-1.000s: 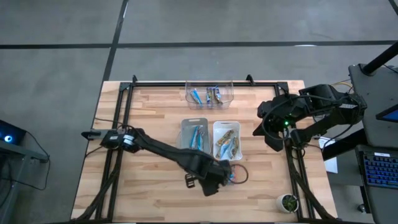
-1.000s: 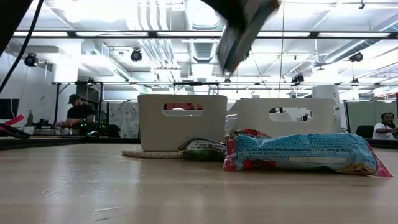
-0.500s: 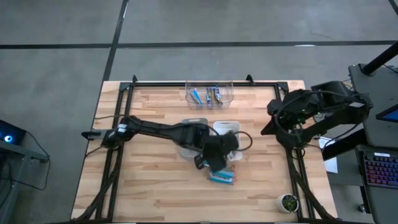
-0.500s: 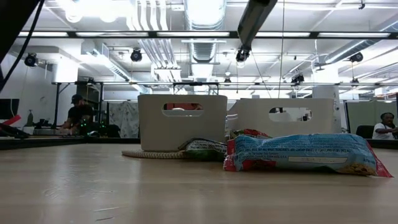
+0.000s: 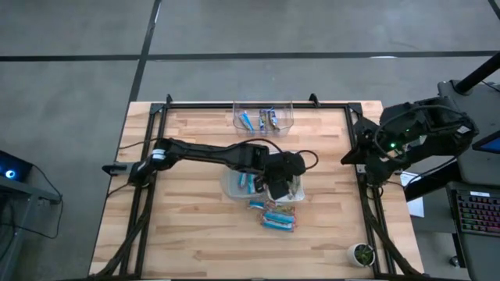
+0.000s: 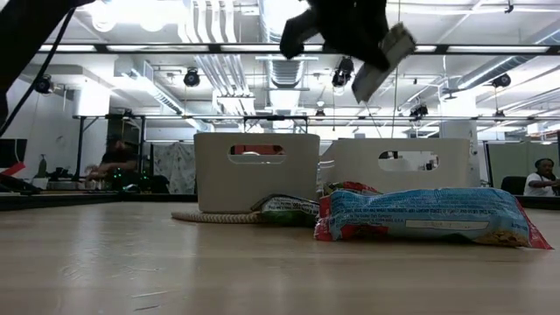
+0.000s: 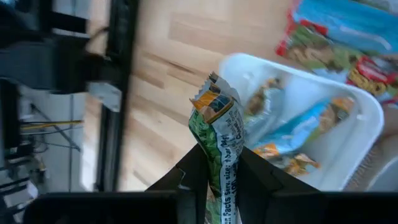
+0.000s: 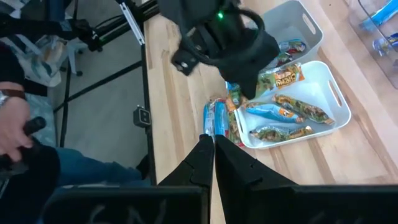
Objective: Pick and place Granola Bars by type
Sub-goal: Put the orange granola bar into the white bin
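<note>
My left gripper (image 5: 275, 181) hangs above the white bin (image 7: 373, 115), shut on a green granola bar (image 7: 217, 134) with an orange end. Several bars, blue (image 7: 311, 124) and greenish, lie in that bin. The grey bin (image 5: 234, 186) beside it holds blue bars. A few more bars (image 5: 278, 221) lie flat on the wood in front of the bins; the low view shows a blue one (image 6: 420, 214) up close. My right gripper (image 8: 208, 142) is shut on nothing, drawn back over the table's right edge. My left gripper pinches the green bar's lower part (image 7: 219, 180) between its two fingers, coming slanting down from above. The bar sticks out past the fingertips, its orange crimped end (image 7: 210, 99) free. It is lifted clear, over the white bin.
A clear bin (image 5: 262, 117) with a few bars stands at the table's far edge. A black frame (image 5: 156, 140) runs around the tabletop. A cable (image 5: 308, 160) loops by the left wrist. A person's hand (image 8: 12, 134) shows beyond the table in the right wrist view.
My left gripper has carried the green bar from the table's near side toward the far edge, to above the white bin, and has turned on the way. My right arm has drawn back toward the table's right edge.
</note>
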Controlling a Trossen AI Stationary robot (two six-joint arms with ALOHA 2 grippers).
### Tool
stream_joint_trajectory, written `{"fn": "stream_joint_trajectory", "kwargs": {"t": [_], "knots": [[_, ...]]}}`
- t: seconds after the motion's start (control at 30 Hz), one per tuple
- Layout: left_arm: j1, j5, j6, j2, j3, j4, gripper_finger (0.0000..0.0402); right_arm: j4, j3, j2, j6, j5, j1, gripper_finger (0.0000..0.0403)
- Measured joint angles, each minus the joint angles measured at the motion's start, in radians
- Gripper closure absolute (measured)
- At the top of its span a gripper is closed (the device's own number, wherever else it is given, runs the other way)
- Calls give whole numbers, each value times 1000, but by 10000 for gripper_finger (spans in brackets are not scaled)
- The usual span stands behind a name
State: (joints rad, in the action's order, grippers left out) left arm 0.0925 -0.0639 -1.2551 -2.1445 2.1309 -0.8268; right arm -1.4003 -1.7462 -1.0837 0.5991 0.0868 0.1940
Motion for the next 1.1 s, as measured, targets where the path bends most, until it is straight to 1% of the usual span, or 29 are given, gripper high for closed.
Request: {"fn": "stream_joint_trajectory", "kwargs": {"t": [0.1,0.3,0.5,0.8,0.9,0.97,1.1], "knots": [[-11,0,-15,-3,-64,23,356,0,0,4,0,-2,0,394],[-20,-19,-138,-3,-202,156,356,-1,0,-3,-5,-36,0,394],[-19,-17,-184,-2,-276,200,356,-1,0,-17,-17,-40,0,394],[-19,-29,-198,0,-295,243,356,-1,0,-26,-23,-40,0,394],[-19,-57,-251,0,-295,282,356,-1,0,-25,-23,-40,0,394],[-20,-60,-291,0,-295,311,356,-1,0,-25,-24,-40,0,394],[-21,-60,-321,0,-295,334,356,-1,0,-25,-25,-40,0,394]]}}
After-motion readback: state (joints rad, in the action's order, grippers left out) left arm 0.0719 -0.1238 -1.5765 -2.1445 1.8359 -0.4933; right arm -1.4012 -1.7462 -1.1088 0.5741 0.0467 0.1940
